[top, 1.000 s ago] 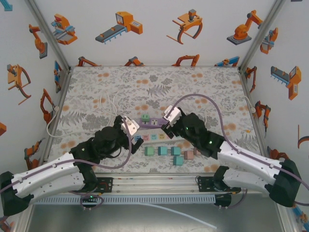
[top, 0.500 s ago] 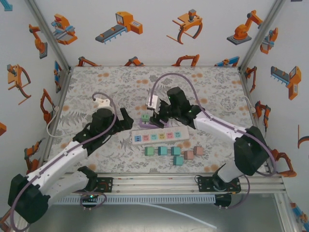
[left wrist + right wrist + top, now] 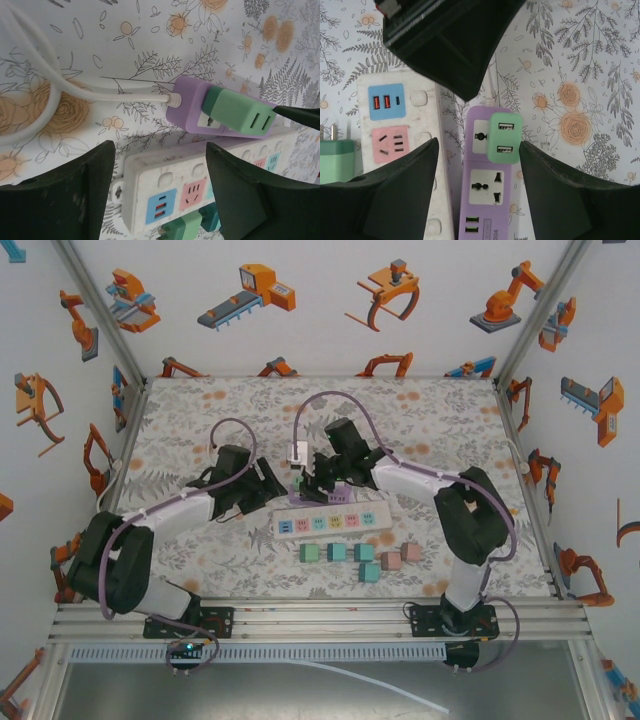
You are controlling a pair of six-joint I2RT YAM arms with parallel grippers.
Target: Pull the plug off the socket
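One green plug seated in purple socket strip | left gripper spread, empty | right gripper spread, empty

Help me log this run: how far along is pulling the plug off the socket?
Done: nothing yet; the green plug sits plugged into the purple power strip. In hand: the right gripper, open, is still above and short of that plug; the left gripper, open, hangs over the end of the white power strip. Remaining: grip the plug, pull it free.
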